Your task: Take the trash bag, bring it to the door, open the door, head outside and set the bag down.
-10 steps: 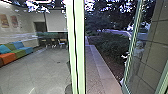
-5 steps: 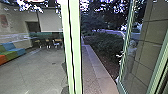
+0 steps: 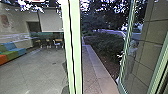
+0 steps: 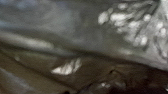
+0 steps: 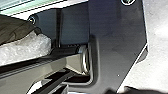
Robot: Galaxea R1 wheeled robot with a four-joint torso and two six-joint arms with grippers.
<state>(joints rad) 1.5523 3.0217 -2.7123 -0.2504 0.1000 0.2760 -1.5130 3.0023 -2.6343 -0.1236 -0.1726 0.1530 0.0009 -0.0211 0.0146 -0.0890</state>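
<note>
The trash bag (image 4: 100, 37) is large and close in the left wrist view, dark and wrinkled with bright glints on the plastic. In the right wrist view, dark bag material (image 5: 15, 28) and clear crinkled plastic (image 5: 27, 48) lie beside the robot's own parts. Whether either gripper holds the bag cannot be told. On the right of the head view, a green-framed glass door (image 3: 126, 47) stands open, with the paved way outside showing between it and a pale green post (image 3: 76, 50).
Outside, a pale curb (image 3: 98, 66) runs beside paving (image 3: 90, 77), with dark shrubs (image 3: 105, 45) beyond. A tiled wall (image 3: 155, 32) is at the right. Through glass at the left are colourful seats (image 3: 12, 53). A pale figure (image 3: 132, 48), possibly a person, appears faintly at the door glass.
The head camera has turned slightly right since the earliest picture, so the whole scene sits farther left. Over the last half second the view has hardly shifted.
</note>
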